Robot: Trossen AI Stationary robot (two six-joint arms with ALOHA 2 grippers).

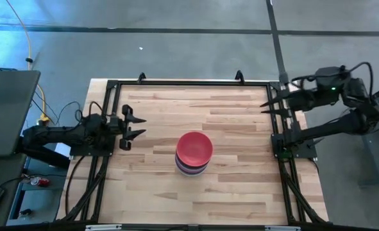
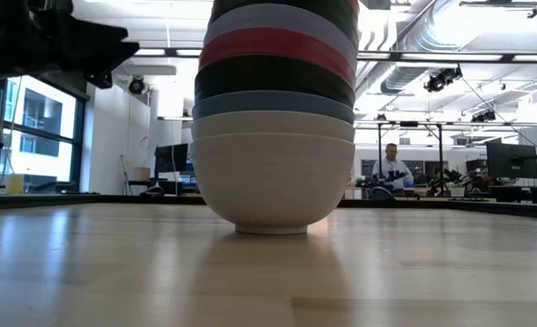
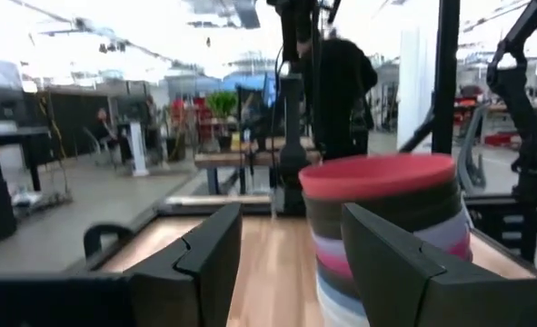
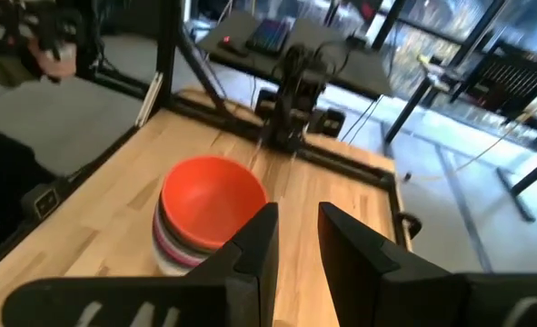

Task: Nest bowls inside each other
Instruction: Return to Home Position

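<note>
Several bowls stand nested in one stack near the middle of the table, a red bowl on top and a white bowl at the bottom, resting by its foot on the wood. Between them show bands of grey-blue, black, red and lavender. My left gripper hangs open near the table's left edge, well left of the stack; its fingers point past the stack from a distance. My right gripper is open above the table's far right edge, away from the bowls.
A black metal frame runs round the wooden table. A person sits in the room beyond the far edge. Bare wood lies around the stack on every side.
</note>
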